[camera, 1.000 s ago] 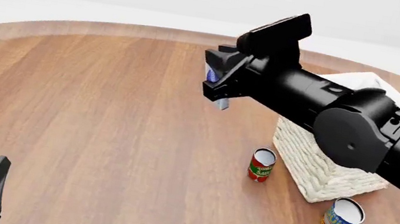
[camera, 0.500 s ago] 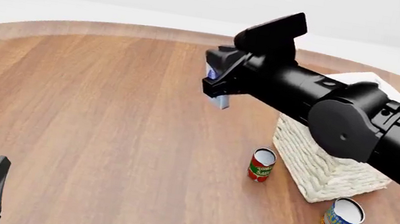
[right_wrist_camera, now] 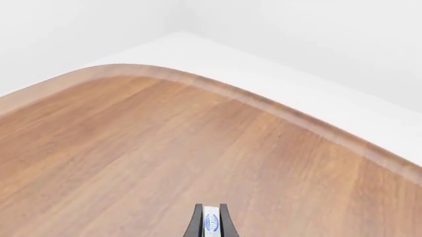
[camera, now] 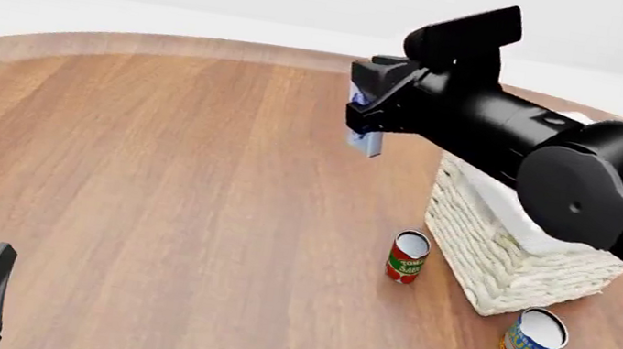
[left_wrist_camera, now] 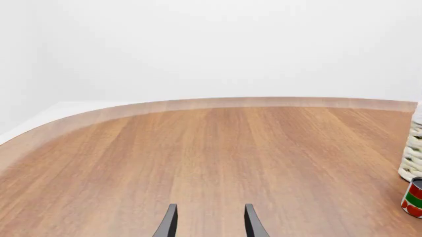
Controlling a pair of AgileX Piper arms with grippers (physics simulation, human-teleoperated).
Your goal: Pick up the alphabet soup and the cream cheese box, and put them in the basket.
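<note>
The left gripper (left_wrist_camera: 209, 223) shows only as two dark fingertips (left_wrist_camera: 169, 224) set apart with nothing between them, hanging just over the wooden table (left_wrist_camera: 197, 158). Ahead of it the brown planks run bare to the table's curved pale edge, with white wall beyond. Off to the gripper's right, at the frame's border, sits a slice of the woven basket (left_wrist_camera: 412, 158) and, nearer, part of a red and green can (left_wrist_camera: 413, 198).

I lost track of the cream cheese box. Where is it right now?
In the front view, the cream cheese box is in the air, clamped in the right gripper, just left of the basket and beyond the red and green can.
</note>
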